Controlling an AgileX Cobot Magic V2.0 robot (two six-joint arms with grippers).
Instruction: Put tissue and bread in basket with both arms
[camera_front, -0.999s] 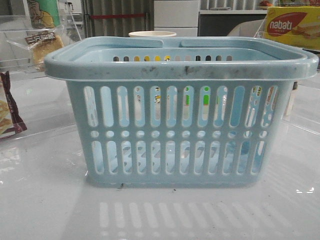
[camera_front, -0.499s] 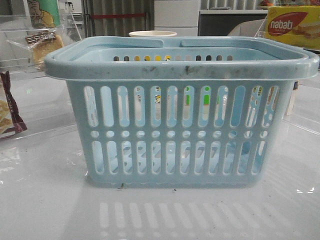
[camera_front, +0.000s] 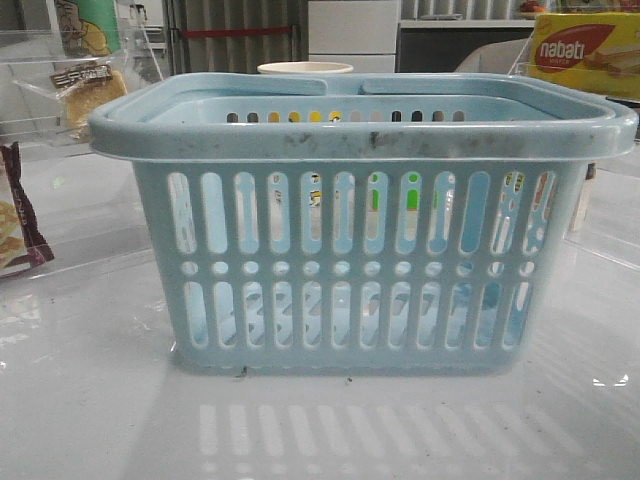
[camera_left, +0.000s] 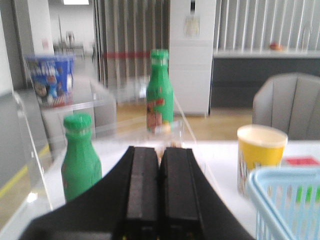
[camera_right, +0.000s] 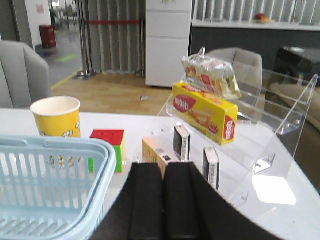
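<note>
Evidently both claws — left claw (camera_left: 160, 200) and right claw (camera_right: 163, 205) — sit pressed closed, empty, near the basket (camera_front: 360, 140).

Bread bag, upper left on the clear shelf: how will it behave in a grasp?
The bread sits in a loose clear bag, so the film will probably crumple and slip before the loaf is gripped. The loaf looks soft, likely light and squashable. It rests on a clear tiered stand, so a push may slide it.

Almost nothing differs from the earlier front views. The pale blue basket (camera_front: 362, 220) sits in the same place in the picture as half a second ago. Neither arm has entered the front view.
</note>
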